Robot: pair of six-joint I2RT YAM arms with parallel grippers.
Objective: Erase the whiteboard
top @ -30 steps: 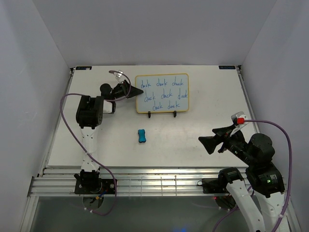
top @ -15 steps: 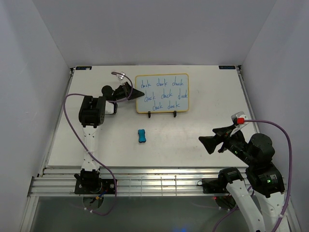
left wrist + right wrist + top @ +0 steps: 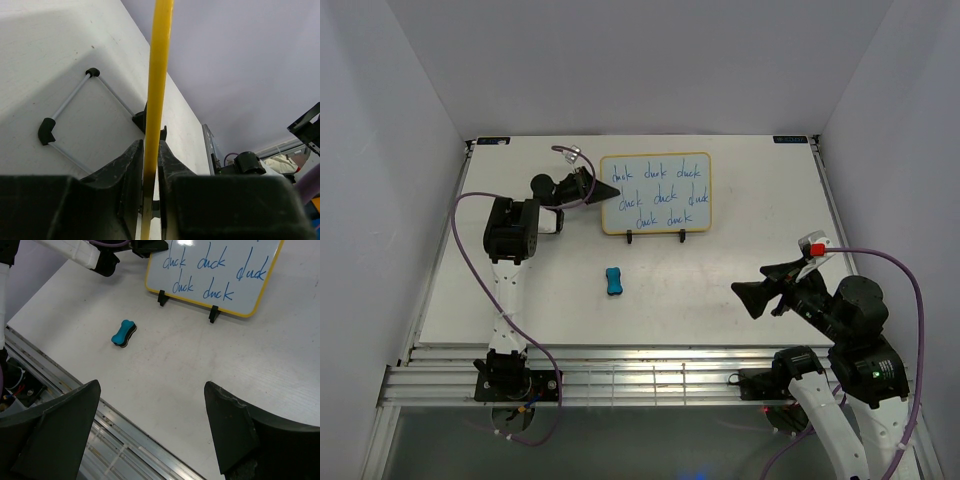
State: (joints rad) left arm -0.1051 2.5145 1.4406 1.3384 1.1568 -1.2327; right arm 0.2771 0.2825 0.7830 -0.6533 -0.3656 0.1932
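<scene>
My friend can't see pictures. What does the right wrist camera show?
A small yellow-framed whiteboard with blue "duck" words stands at the top of a white table. A blue eraser lies nearer the camera, alone. The right pincer is open at the bottom, empty.

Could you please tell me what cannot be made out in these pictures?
Left wrist view: the yellow-framed white whiteboard is edge-on, its writing hidden.
Right wrist view: the picture's top edge cuts off the board's upper writing.
Top view: the board hides the grey metal-rod stand, except its feet.
</scene>
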